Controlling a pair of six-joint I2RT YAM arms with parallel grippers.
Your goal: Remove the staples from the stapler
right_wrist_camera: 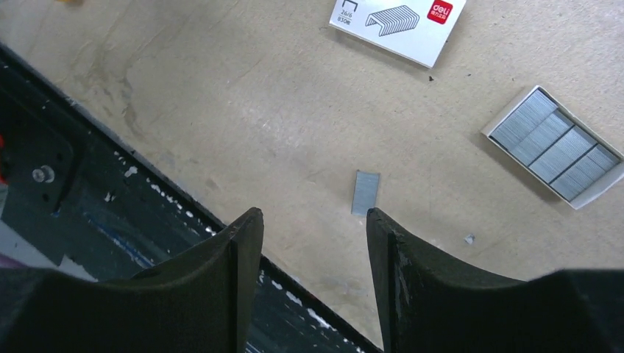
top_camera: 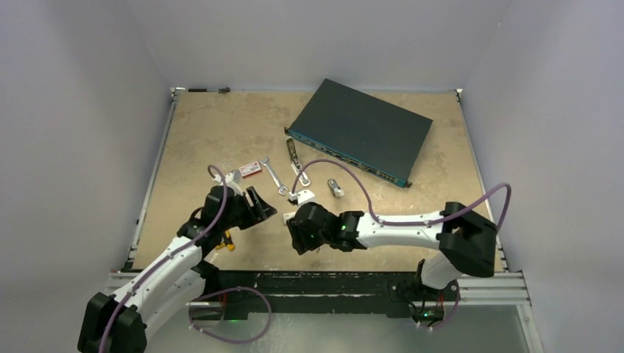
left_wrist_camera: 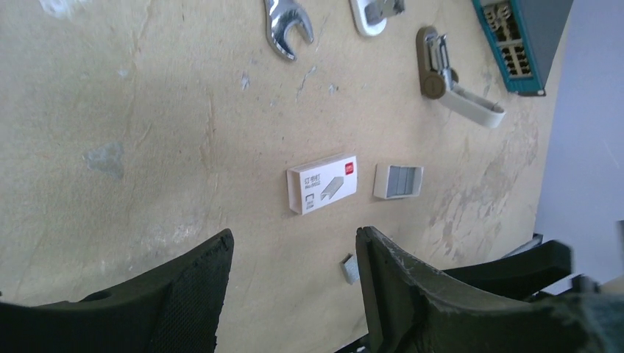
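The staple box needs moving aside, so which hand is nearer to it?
Left. The left hand is just on the near side of the staple box; the right hand sits farther off, toward the box's near right.

A tan table (top_camera: 213,140) with a mottled, stained and scuffed top fills the scene. Plain pale grey-lilac walls close it in on three sides. The left wall (top_camera: 66,110) stands along the table's left edge, the back wall (top_camera: 316,37) along its far edge and the right wall (top_camera: 559,110) along its right edge. A silvery metal rail (top_camera: 493,288) runs along the table's near edge, beside a black strip (top_camera: 324,282) chipped white in places. Soft, even light falls on the table, leaving only faint shadows.
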